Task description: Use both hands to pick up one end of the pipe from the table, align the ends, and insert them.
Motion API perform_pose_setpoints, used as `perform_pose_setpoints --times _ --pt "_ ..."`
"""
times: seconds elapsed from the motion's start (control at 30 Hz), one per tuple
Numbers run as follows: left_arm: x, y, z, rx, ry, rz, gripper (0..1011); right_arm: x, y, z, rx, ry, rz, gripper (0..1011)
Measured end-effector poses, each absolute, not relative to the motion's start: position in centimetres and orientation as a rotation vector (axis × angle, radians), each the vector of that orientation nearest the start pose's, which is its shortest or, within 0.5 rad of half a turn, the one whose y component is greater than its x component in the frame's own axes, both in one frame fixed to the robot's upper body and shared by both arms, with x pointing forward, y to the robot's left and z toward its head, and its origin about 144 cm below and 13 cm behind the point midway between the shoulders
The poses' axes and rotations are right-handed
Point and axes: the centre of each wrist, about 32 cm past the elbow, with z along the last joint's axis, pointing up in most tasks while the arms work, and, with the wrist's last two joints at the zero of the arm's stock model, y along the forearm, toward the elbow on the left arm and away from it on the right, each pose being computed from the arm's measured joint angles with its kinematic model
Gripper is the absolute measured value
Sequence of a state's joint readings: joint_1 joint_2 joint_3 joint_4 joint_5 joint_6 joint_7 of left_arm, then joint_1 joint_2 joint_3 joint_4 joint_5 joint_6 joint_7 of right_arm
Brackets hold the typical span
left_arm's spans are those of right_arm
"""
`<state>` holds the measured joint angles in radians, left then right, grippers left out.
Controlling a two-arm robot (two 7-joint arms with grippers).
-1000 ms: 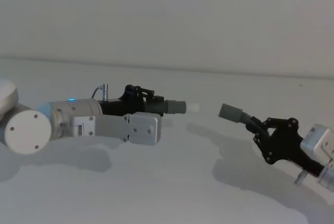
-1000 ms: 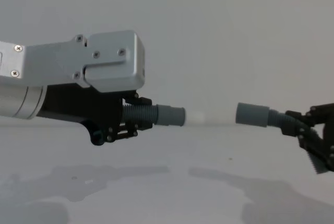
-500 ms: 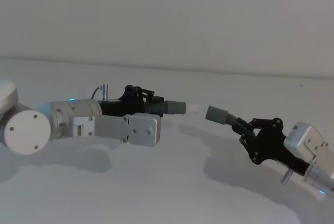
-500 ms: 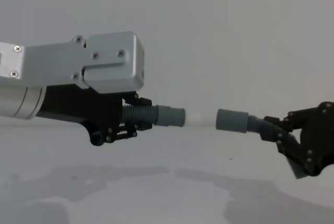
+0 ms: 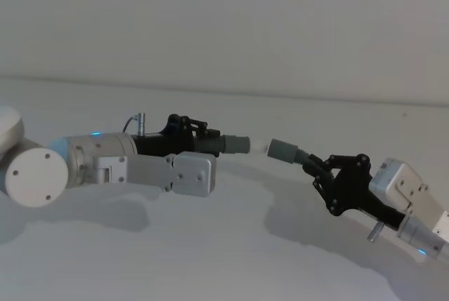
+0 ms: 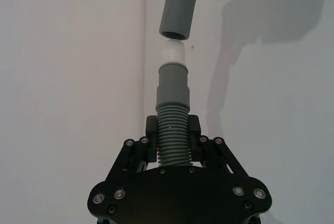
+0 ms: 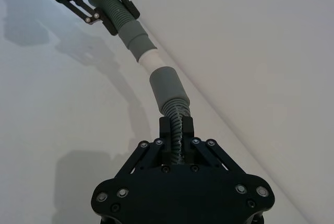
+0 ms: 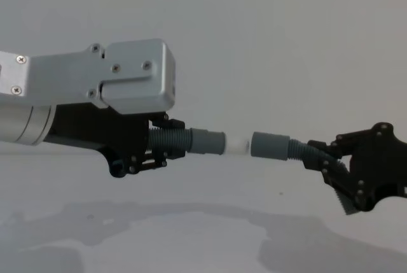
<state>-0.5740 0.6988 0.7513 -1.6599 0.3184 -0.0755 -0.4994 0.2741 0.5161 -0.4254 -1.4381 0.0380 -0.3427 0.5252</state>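
Now, status: both pipe pieces are held in the air above the desk (image 5: 231, 259), ends facing each other.
Left gripper (image 6: 173, 153): over the desk's left half, jaws closed on the ribbed middle of the left pipe (image 8: 191, 142); its grey cuff (image 6: 173, 84) points toward the other arm and carries a short white tip (image 6: 173, 53).
Right gripper (image 7: 176, 135): over the desk's right half, jaws closed on the ribbed part of the right pipe (image 8: 280, 146); its wider cuff (image 7: 167, 89) has its round mouth turned toward the white tip.
Gap: small. In the chest view the tip and the mouth look just apart; in the right wrist view the tip sits right at the mouth, and I cannot tell whether it has entered.
Alignment: in the left wrist view the two cuffs lie nearly on one line, the right cuff tilted slightly. In the head view the right pipe slopes down toward its gripper, so the axes are not quite parallel.
Step in hand: judged as the close of aligning, with insertion about to begin.
Next move calls for: taking out the slight tilt, then a straight push along the shared axis. The ribbed middles look bendy, so a skewed push would likely buckle a pipe rather than seat the tip.
Risk: tip catching on the cuff rim.
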Motion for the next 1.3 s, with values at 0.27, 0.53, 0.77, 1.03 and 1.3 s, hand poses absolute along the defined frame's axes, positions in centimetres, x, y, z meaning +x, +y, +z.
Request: perform_pose_setpoints --times 0.27,0.53,0.77,1.03,1.3 --pt "52.3 23.0 127.7 0.693 -0.996 0.402 325 51.4 -27.5 117.6 -0.247 -0.552 -0.621 105" --pt "52.3 23.0 127.7 0.693 -0.996 0.402 325 51.5 -27.2 117.6 -0.251 -0.543 -0.623 105" --pt "52.3 23.0 127.7 0.693 -0.996 0.402 325 51.5 -27.0 117.5 -0.253 -0.535 -0.624 105" --pt "52.3 23.0 127.7 0.693 -0.996 0.402 325 51.6 -26.7 117.5 -0.253 -0.522 -0.626 104" --pt "52.3 23.0 127.7 0.693 -0.996 0.402 325 51.7 -26.6 117.5 -0.244 -0.503 -0.624 105"
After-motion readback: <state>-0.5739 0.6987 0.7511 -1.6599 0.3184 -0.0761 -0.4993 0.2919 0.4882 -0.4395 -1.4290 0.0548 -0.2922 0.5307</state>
